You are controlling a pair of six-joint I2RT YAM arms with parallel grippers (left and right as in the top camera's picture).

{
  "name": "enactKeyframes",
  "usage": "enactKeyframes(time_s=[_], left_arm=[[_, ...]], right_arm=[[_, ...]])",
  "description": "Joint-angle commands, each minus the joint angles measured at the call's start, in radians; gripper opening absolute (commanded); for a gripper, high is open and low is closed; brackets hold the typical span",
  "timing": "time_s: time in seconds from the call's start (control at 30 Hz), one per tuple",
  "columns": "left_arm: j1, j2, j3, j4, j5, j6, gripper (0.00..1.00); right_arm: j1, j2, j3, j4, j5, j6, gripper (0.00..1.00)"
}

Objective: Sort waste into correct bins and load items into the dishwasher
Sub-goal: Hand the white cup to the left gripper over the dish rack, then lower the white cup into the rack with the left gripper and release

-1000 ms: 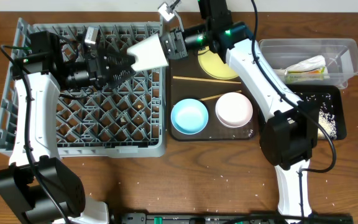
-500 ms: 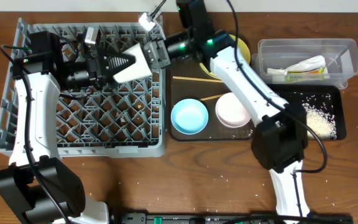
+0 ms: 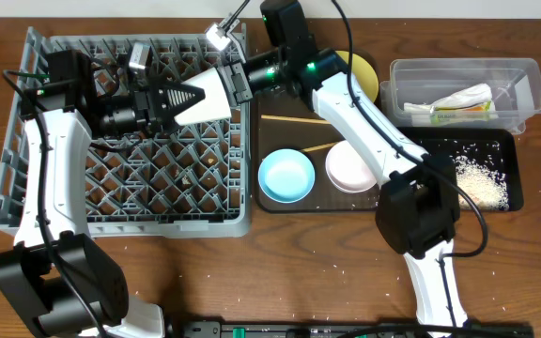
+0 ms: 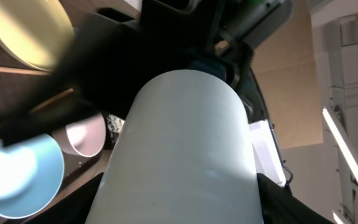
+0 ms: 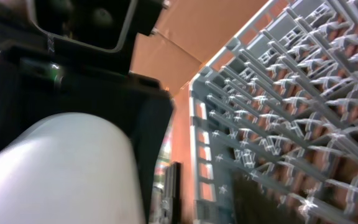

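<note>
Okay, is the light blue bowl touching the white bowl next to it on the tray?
Apart. The overhead view shows a strip of the brown tray between the light blue bowl and the white bowl, so their rims do not meet.

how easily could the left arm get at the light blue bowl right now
Probably not yet: the left gripper is occupied with the white cup above the dish rack. Nothing covers the light blue bowl itself.

Dark brown wooden table (image 3: pixel 299 268); in the left wrist view a tan panel (image 4: pixel 291 87) and a bright white strip (image 4: pixel 345 152)
</note>
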Motion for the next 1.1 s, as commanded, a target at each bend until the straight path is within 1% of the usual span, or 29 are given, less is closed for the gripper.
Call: enactKeyframes(time_s=[0.0,0.03,0.07,0.1,0.13,0.17,0.23,0.3,0.37,0.43,0.57,0.73,0.83,0.9,0.97,1.07], left_arm=[[-0.003,-0.009,0.008,0.0,0.035,0.01,0.45],[-0.003,-0.009,0.008,0.0,0.028,0.01,0.45],[-0.003,-0.01,0.008,0.0,0.008,0.01,0.45],[-0.003,-0.011,0.008,0.0,-0.038,-0.002,0.45],[-0.003,-0.016,0.009,0.002,-0.166,-0.053,0.45],[-0.005,-0.018,0.009,0.005,-0.241,-0.089,0.45],[-0.019,-0.029,0.01,0.005,-0.496,-0.209,0.45],[-0.046,-0.046,0.011,0.013,-0.671,-0.259,0.46],[-0.082,-0.064,0.025,0.017,-0.787,-0.285,0.47],[-0.122,-0.08,0.048,0.015,-0.91,-0.322,0.47],[-0.214,-0.106,0.059,-0.004,-1.153,-0.391,0.47],[-0.348,-0.093,0.051,-0.102,-1.408,-0.451,0.47],[-0.407,-0.079,0.04,-0.153,-1.5,-0.5,0.47],[-0.436,-0.072,0.028,-0.175,-1.505,-0.507,0.47],[-0.459,-0.066,0.012,-0.199,-1.509,-0.542,0.47],[-0.48,-0.057,-0.023,-0.202,-1.509,-0.56,0.47]], right_arm=[[-0.032,0.017,-0.009,0.021,0.041,0.005,0.78],[-0.046,0.017,-0.009,0.022,0.052,0.009,0.93],[-0.066,0.017,-0.009,0.015,0.085,0.03,0.99],[-0.09,0.017,-0.009,0.003,0.119,0.047,0.99],[-0.125,0.017,-0.009,-0.015,0.159,0.05,0.99],[-0.148,0.017,-0.009,-0.033,0.191,0.05,0.99],[-0.201,0.016,-0.009,-0.08,0.253,0.043,0.99],[-0.243,0.012,-0.008,-0.116,0.277,0.023,0.99],[-0.275,0.004,-0.002,-0.172,0.297,-0.005,0.99],[-0.295,-0.016,0.004,-0.257,0.358,-0.058,0.99],[-0.304,-0.09,0.004,-0.465,0.609,-0.177,0.99],[-0.278,-0.172,0.004,-0.666,0.904,-0.232,0.99],[-0.262,-0.193,0.004,-0.734,0.994,-0.233,0.99],[-0.261,-0.196,0.004,-0.76,1.006,-0.237,0.99],[-0.261,-0.196,0.004,-0.773,1.006,-0.238,0.99],[-0.261,-0.195,0.004,-0.783,1.006,-0.251,0.99]])
